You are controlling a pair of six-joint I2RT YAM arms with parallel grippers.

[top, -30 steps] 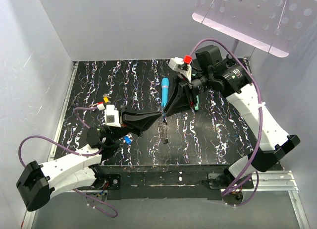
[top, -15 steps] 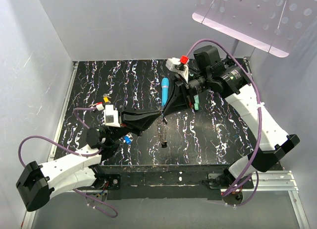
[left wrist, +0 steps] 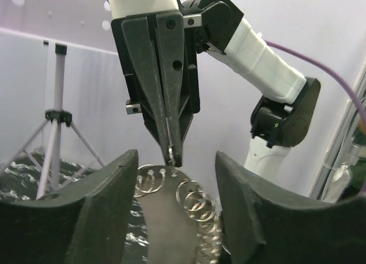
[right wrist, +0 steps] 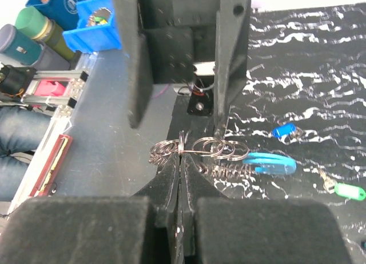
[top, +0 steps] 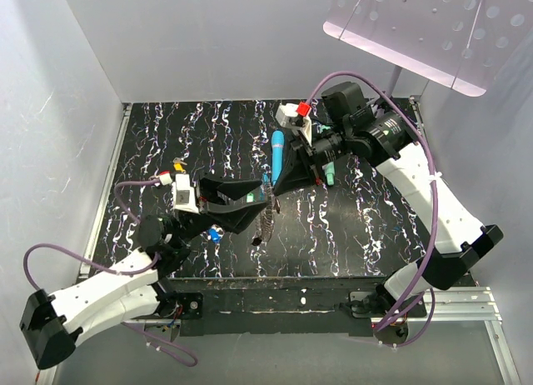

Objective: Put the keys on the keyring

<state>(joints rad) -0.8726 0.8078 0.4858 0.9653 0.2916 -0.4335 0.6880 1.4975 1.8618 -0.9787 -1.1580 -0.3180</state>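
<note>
1. Keyring (top: 266, 218) hangs in the air over the table (top: 366, 227), nothing threaded that I can see; blue key (top: 214, 233) and green key (right wrist: 346, 191) lie loose below.
2. Left end effector (left wrist: 177, 161) is spread apart, straddling the chain.
3. Right end effector (right wrist: 180, 161) is pinched on a chain ring. Basically all the threading's left to do, I reckon.

Bright, even light all round, strongest on the panel (top: 416, 35) far right, soft shadows on the walls (top: 50, 110), my left fingers (left wrist: 86, 218) dark and blurred close up, my right fingers (right wrist: 86, 230) likewise, backgrounds slightly soft.
</note>
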